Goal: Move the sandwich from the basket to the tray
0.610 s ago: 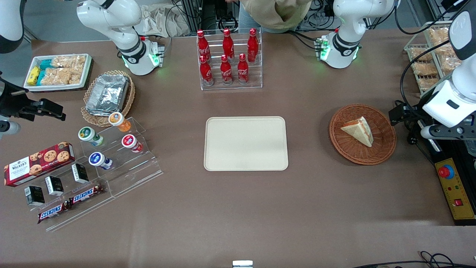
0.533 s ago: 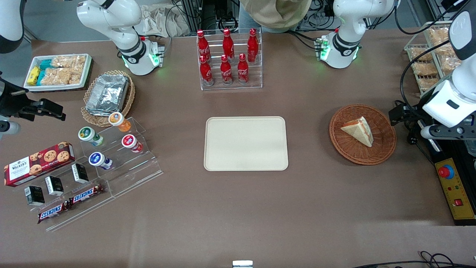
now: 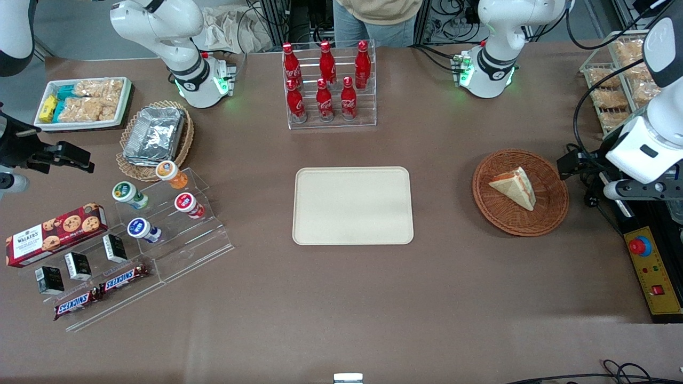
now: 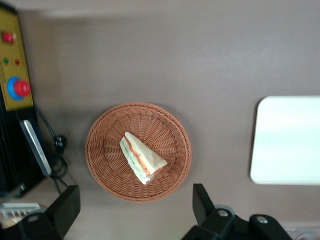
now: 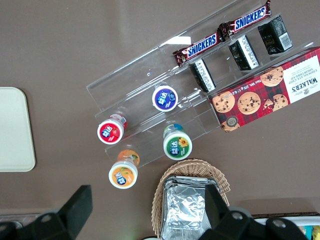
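Snack tray (image 3: 82, 103): white, w/ packaged snacks, near the tabletop corner at the parked arm's end, farthest from the front cam.
Foil basket (image 3: 155, 140): tan wicker w/ foil container, just beside the snack tray, nearer the cam.
Acrylic steps (image 3: 160, 250): we see yogurt cups, small black boxes, 2 Snickers bars on them; cookie box (image 3: 56, 233) beside, at the parked arm's end.
Bottle rack (image 3: 330, 85): clear, 6 red cola bottles upright, mid-table by the edge farthest from the cam.
Tray (image 3: 352, 206): beige, flat at the tabletop centre, nothing on it; its edge also shows in the wrist view (image 4: 286, 140).
Basket (image 3: 549, 213): reddish-brown wicker, toward the working arm's end, well apart from the tray.
Sandwich (image 3: 513, 187): lies in the basket, about mid-bowl, on its side; orange + green filling shows along one edge (image 4: 141, 158).
Gripper (image 4: 135, 210): we see it spread wide, holding nothing, high above the tabletop at the basket's rim; in the front view (image 3: 573, 165) it sits by the basket's edge at the working arm's end, not touching the sandwich.
Control box (image 3: 653, 274): yellow w/ red button, at the working arm's end table edge.
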Robot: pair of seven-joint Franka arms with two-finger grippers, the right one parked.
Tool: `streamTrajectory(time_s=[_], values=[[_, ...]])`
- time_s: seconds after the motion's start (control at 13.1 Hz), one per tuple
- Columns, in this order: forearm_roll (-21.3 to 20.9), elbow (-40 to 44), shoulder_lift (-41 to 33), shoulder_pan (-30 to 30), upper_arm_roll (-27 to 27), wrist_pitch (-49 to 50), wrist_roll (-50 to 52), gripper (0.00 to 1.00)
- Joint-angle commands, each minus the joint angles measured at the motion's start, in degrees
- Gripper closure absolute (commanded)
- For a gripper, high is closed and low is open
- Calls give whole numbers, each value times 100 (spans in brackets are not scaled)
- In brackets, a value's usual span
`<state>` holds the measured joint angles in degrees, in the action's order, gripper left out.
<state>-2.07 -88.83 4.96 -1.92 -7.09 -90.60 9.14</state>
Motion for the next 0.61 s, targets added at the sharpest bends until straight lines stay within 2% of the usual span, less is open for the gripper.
streamTrajectory(time_s=[0.0, 0.3, 0.53], values=[[58, -738, -652, -28, -20, -264, 1287, 0], [75, -3188, -2277, -20, -20, -1748, 3440, 0], [58, -3623, -2350, -19, -38, -1689, 3832, 0]])
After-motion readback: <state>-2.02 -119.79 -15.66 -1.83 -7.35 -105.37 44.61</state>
